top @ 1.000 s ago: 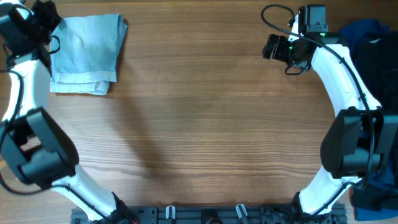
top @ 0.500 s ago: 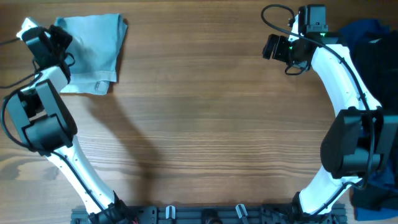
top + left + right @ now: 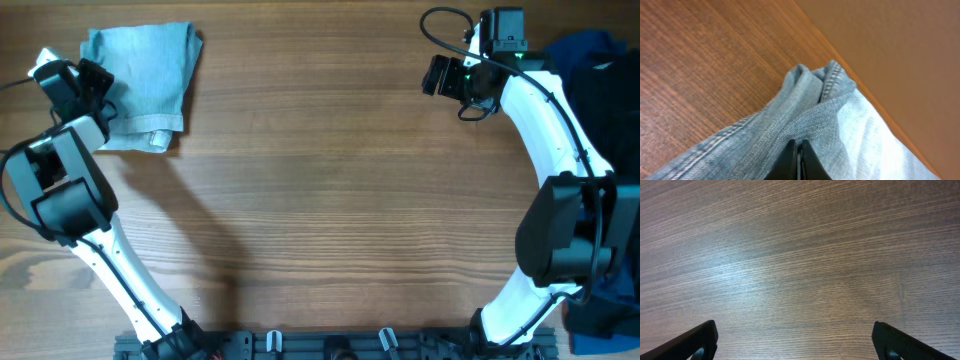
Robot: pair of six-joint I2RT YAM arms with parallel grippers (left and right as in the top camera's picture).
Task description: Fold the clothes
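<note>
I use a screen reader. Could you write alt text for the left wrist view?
The left tool, fingers closed together, presses on a bunched fold of light blue faded denim jeans lying on the brown wooden table near its edge.

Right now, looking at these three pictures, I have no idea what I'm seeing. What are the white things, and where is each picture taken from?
The white things are two robot arms at a wooden table. The top picture looks straight down from a fixed camera. The other two come from small cameras on each arm's wrist.

The folded jeans lie at the table's far left corner. The left end effector has its two fingers shut, pressing on the denim near the table edge. The right end effector is open over bare wood, holding nothing; only its dark fingers show at the lower corners. A dark garment lies at the right edge.
</note>
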